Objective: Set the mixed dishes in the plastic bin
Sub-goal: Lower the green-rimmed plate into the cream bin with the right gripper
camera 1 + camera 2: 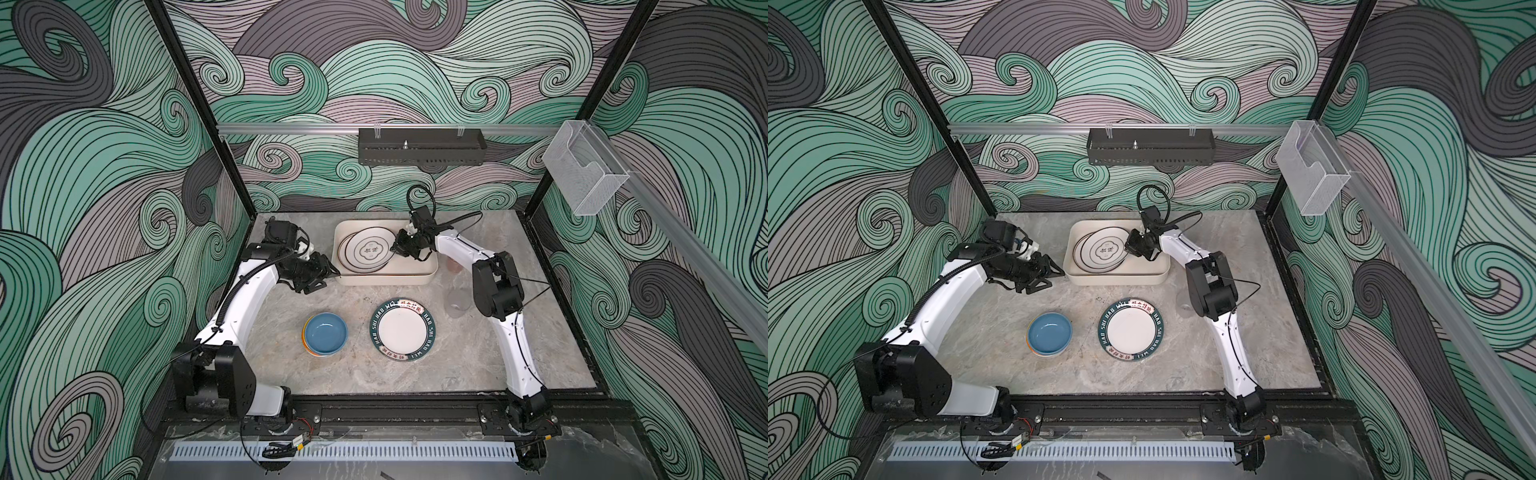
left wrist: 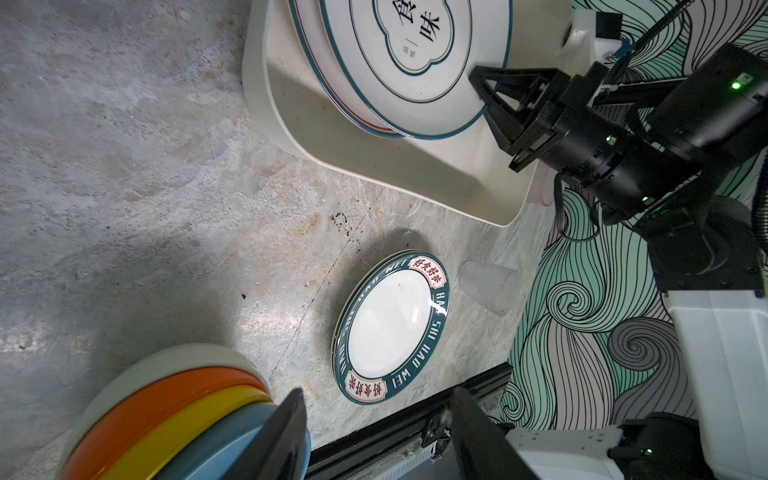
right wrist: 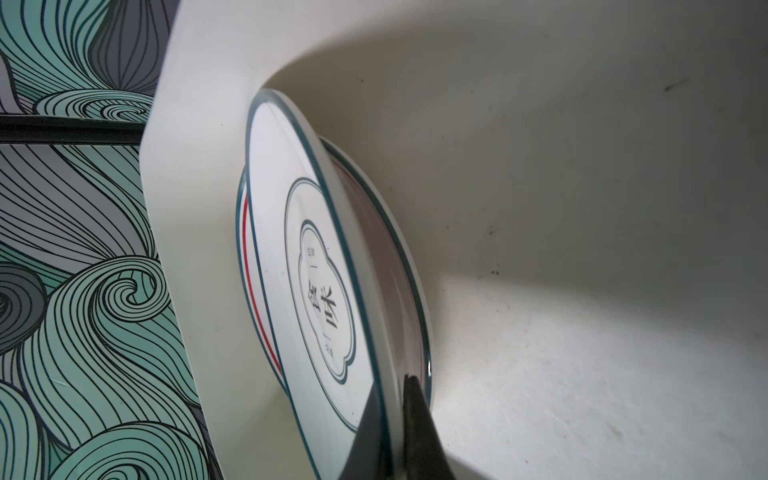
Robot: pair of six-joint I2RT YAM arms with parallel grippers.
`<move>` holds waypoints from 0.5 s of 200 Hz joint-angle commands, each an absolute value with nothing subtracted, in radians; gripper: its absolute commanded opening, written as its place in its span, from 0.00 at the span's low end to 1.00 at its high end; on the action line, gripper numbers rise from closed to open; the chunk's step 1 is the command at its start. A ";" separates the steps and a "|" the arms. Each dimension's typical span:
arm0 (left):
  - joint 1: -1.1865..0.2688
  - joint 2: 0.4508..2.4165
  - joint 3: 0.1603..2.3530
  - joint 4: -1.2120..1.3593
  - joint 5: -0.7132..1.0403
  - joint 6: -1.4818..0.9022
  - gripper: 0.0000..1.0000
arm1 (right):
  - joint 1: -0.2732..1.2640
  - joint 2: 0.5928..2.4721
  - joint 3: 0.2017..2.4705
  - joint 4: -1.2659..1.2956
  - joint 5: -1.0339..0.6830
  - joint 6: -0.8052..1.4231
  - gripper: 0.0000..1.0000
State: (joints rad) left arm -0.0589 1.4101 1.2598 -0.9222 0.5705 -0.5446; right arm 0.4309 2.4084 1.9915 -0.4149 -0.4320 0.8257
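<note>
While the plate marked 食味 [image 1: 368, 251] is clamped by the right gripper [image 1: 394, 248] — tilted inside the plastic bin [image 1: 386, 279], upper centre — the left gripper [image 1: 330, 279] is spread, empty; "HAO SHI HAO WEI" is lettered round the lower plate [image 1: 402, 330].

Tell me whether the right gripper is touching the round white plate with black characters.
Touching. The right wrist view shows the right gripper clamping the rim of the round white plate with black characters.

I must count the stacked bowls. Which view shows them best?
Left wrist view: the bowl stack shows cream, orange, yellow and blue rims sideways. Both top views show mainly the blue bowl; the right wrist view, nothing.
</note>
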 commanded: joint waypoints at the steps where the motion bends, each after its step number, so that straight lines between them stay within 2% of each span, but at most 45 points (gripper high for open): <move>1: -0.049 1.416 1.256 -0.927 0.588 -0.546 0.58 | 0.432 2.432 2.024 -0.383 -0.436 0.839 0.04; 18: -0.049 1.416 1.256 -0.925 0.588 -0.546 0.58 | 0.433 2.440 2.026 -0.391 -0.433 0.839 0.09; 50: -0.049 1.416 1.255 -0.923 0.589 -0.548 0.58 | 0.434 2.445 2.028 -0.422 -0.418 0.832 0.26; 100: -0.048 1.416 1.249 -0.918 0.592 -0.549 0.58 | 0.442 2.447 2.049 -0.475 -0.390 0.792 0.33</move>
